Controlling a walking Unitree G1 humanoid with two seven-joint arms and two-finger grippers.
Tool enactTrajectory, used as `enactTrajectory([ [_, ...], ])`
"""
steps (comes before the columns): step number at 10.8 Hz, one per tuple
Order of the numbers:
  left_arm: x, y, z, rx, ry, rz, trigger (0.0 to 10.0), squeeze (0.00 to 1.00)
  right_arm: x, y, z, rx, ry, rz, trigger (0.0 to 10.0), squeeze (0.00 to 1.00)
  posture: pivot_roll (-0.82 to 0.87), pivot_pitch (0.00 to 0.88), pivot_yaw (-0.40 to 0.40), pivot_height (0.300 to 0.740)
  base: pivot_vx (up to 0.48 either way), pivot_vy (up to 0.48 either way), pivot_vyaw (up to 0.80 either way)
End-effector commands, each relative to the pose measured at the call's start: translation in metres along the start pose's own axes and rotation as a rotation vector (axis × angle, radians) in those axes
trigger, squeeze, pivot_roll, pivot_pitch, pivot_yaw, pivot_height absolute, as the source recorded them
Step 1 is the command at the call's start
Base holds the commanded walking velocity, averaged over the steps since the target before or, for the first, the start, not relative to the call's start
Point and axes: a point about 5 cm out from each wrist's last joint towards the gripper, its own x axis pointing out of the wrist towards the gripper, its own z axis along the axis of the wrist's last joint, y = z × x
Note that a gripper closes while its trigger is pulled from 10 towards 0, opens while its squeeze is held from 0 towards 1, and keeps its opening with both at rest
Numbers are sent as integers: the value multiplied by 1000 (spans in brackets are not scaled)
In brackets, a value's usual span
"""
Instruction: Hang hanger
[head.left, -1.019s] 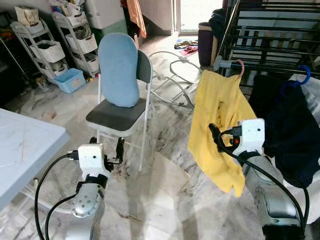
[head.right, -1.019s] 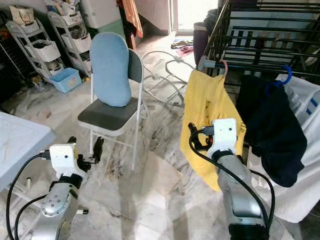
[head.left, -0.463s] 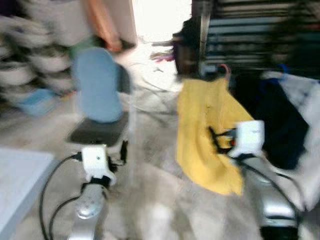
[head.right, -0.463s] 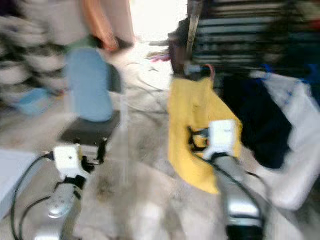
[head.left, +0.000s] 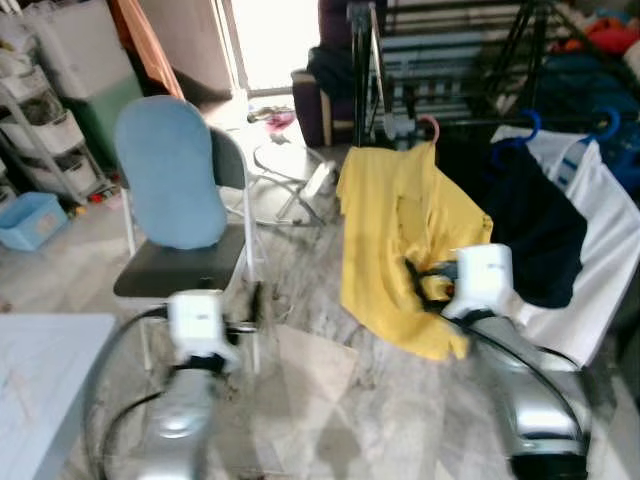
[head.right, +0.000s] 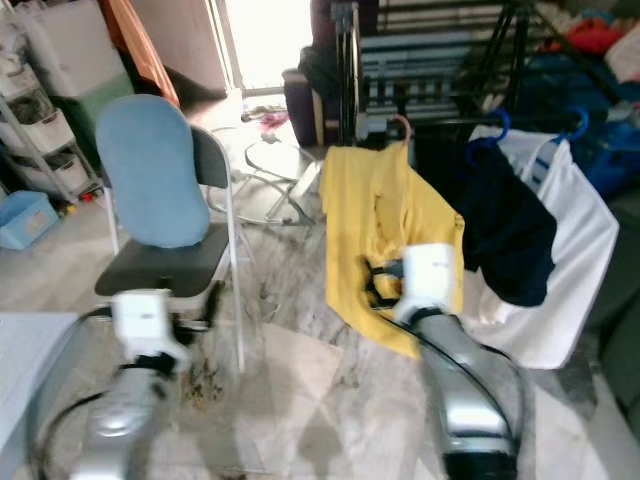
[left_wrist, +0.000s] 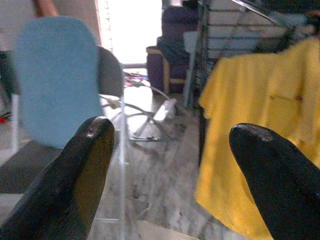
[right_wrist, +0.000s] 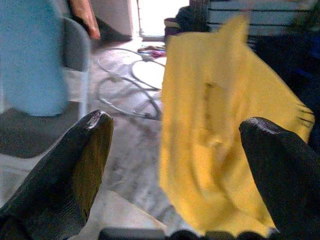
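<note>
A yellow shirt (head.left: 395, 240) hangs from a pink hanger hook (head.left: 430, 125) on the black drying rack (head.left: 450, 60). My right gripper (head.left: 415, 280) is held up just in front of the shirt's lower half. The right wrist view has that gripper (right_wrist: 175, 170) open with nothing between its fingers, and the shirt (right_wrist: 220, 125) a short way ahead. My left gripper (head.left: 255, 305) is low beside the chair. It (left_wrist: 170, 170) is open and empty too, facing the chair and the shirt (left_wrist: 260, 130).
A folding chair with a blue cushion (head.left: 175, 190) stands to the left. A navy garment (head.left: 525, 225) and a white one (head.left: 600, 250) hang on blue hangers to the right. A pale table corner (head.left: 40, 370) is at the near left. A metal frame (head.left: 290, 185) lies on the floor.
The whole picture has shifted and blurred, so the camera moved toward the rack. Both grippers keep about the same pose, the right one still before the yellow shirt.
</note>
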Motion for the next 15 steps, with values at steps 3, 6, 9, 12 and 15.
enactTrajectory([
  [3, -2, -8, 4, -34, -25, -41, 10000, 0, 3, 0, 6, -17, -7, 7, 10000, 0, -174, 0, 79, 740, 377, 0, -533],
  [6, -3, -12, 1, -42, -11, -58, 10000, 0, 3, -1, 7, -17, -12, -4, 10000, 0, -176, 0, 84, 740, 447, 0, -227],
  [9, -1, -9, -1, -28, 2, -28, 10000, 0, 1, 4, 6, -41, -14, 38, 10000, 0, -180, 0, 88, 740, 405, 190, 0],
  [12, 0, -7, -3, -24, 13, -21, 10000, 0, 2, 6, 8, -43, -24, 48, 10000, 0, -180, 0, 90, 740, 335, 344, 533],
  [15, 1, -10, -5, -18, 23, -33, 10000, 0, 2, 3, 8, -39, -28, 35, 10000, 0, -183, 0, 92, 740, 333, 346, 0],
])
